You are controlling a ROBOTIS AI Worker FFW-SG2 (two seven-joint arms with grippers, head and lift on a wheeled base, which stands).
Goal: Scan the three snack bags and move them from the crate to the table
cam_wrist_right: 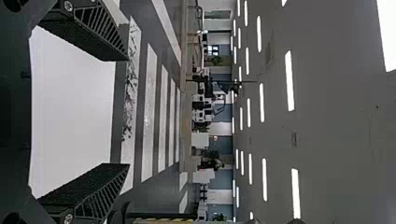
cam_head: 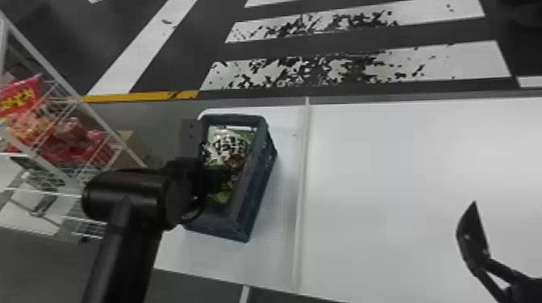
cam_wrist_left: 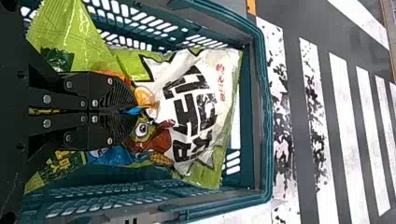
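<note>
My left gripper reaches down into the dark blue-grey crate, over green-and-white snack bags. In the left wrist view the left gripper is shut, with a pinch of colourful snack bag between its tips. A white-and-green bag front lies beyond the fingertips, and more green packaging sits beside them, inside the teal-looking crate. Over the table's right part, the right gripper is held away from the crate. In the right wrist view the right gripper stands open, nothing between its fingers.
The crate stands on the left part of the white table, left of a raised pale strip. A white wire rack with red snack bags is at far left. Striped floor lies beyond the table.
</note>
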